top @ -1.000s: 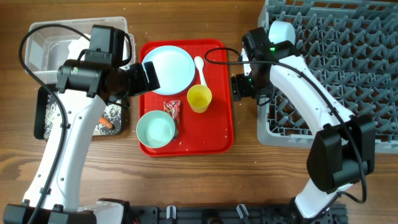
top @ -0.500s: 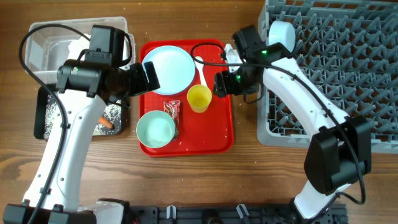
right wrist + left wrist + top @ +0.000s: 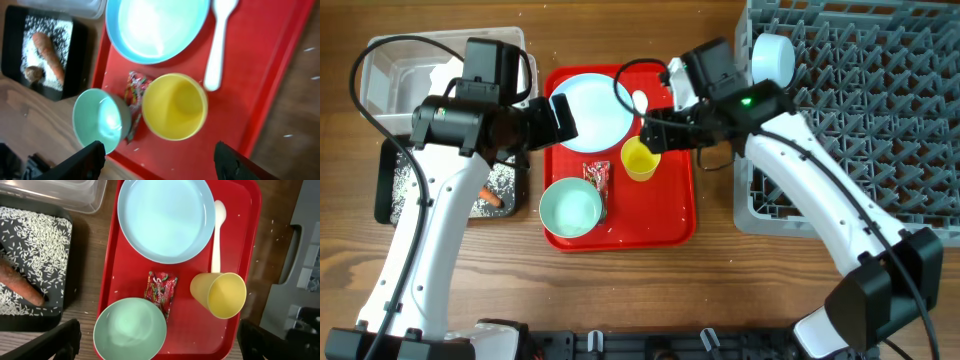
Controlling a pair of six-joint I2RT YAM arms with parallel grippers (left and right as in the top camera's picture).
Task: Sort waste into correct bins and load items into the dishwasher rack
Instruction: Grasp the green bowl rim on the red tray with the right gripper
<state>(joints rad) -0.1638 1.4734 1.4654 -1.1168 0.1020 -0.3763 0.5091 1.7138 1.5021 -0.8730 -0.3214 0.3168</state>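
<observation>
Yellow cup (image 3: pixel 175 106) stands just ahead of the right end effector (image 3: pixel 157 156).

right tool (image 3: pixel 652 133) moved over yellow cup (image 3: pixel 638 159)

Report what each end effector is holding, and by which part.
Nothing is held. The left end effector and the right end effector are both open and empty. The right one hangs above the yellow cup, fingers clear of it.

It looked like a robotics lab bench staged as a kitchen: a wood-grain table (image 3: pixel 620 290), a grey dishwasher rack (image 3: pixel 880 120) behind the right gripper (image 3: pixel 650 133), a red tray (image 3: pixel 675 200) beneath it.
</observation>
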